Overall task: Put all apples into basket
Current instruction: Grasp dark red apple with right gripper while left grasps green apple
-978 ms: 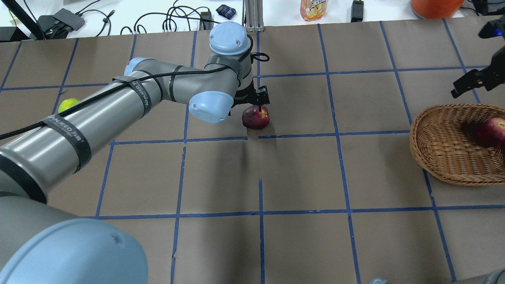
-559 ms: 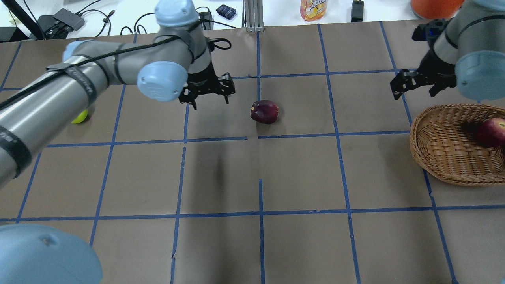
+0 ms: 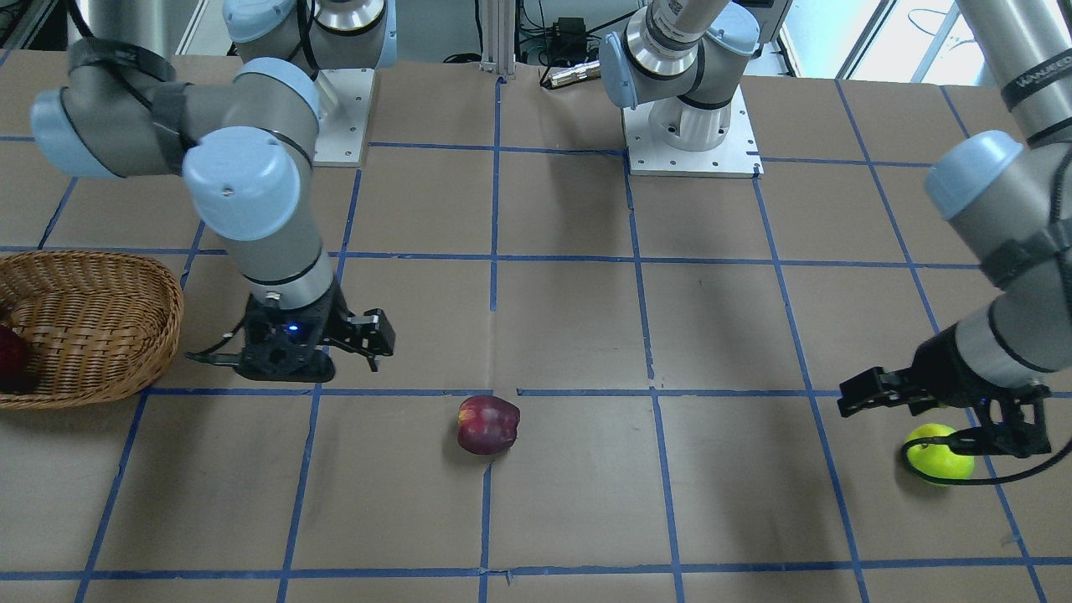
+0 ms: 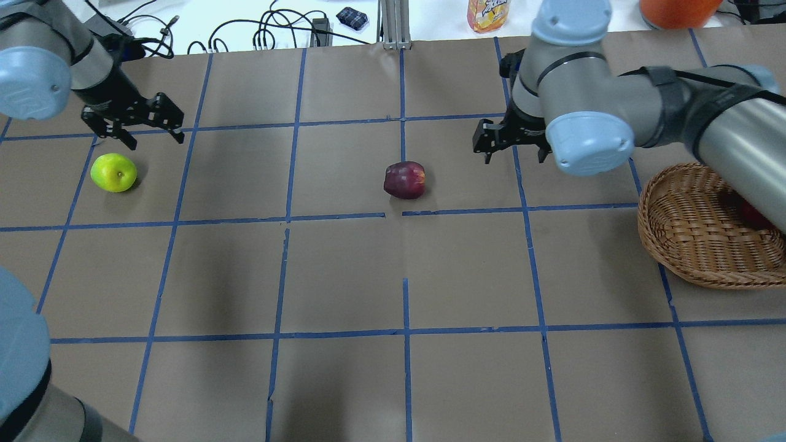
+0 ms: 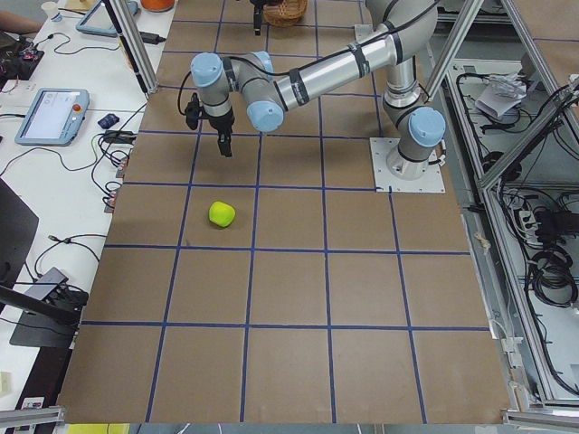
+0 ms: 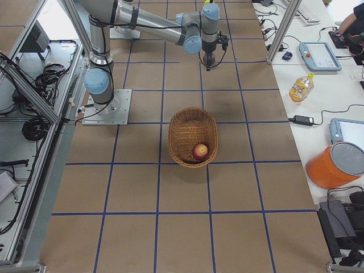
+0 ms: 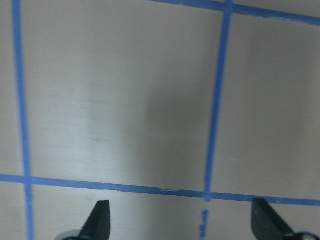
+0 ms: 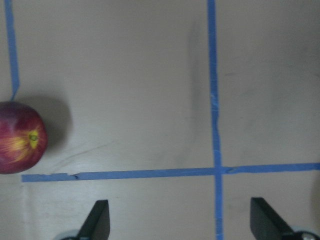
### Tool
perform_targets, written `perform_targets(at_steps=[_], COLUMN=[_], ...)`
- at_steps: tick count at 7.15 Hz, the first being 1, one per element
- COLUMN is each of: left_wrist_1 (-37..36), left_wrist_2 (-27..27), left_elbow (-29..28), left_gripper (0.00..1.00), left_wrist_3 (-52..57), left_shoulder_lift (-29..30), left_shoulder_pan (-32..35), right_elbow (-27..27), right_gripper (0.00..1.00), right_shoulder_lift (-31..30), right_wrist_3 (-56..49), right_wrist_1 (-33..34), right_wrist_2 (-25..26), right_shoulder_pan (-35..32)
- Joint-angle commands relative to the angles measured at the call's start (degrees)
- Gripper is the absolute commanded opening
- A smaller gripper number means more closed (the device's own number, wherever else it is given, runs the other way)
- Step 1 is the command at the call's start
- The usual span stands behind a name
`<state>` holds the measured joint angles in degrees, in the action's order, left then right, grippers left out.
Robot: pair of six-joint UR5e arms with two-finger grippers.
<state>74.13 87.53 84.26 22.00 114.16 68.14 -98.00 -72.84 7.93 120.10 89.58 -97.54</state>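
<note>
A maroon apple lies on the table's middle and shows at the left edge of the right wrist view. My right gripper is open and empty, to its right, between it and the basket. A red apple lies in the basket, mostly hidden by my right arm in the overhead view. A yellow-green apple lies at the far left. My left gripper hangs open and empty just beyond it. The left wrist view shows only bare table.
Brown paper with a blue tape grid covers the table. Beyond its far edge stand a juice bottle, an orange container and cables. The arm bases are bolted at the robot's side.
My left gripper moved away from the maroon apple and swung left to the yellow-green apple. My right arm swung from the basket toward the maroon apple, which shifted slightly.
</note>
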Motion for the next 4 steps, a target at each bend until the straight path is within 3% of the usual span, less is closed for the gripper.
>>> perform_targets(at_steps=[1, 4], left_wrist_1=[-2.6, -2.7], left_wrist_2=[0.3, -0.4], left_elbow=[-5.9, -10.3], left_gripper=[1.00, 1.00], left_wrist_3=[16.3, 25.4], left_shoulder_lift=[6.0, 12.2], left_shoulder_pan=[-4.7, -8.8], right_elbow=[3.5, 6.3], right_gripper=[1.00, 1.00], right_shoulder_lift=[6.3, 12.9], right_wrist_3=[5.8, 11.4], right_wrist_1=[4.3, 11.5], right_wrist_2=[-2.6, -2.5], right_shoulder_pan=[-8.2, -12.6])
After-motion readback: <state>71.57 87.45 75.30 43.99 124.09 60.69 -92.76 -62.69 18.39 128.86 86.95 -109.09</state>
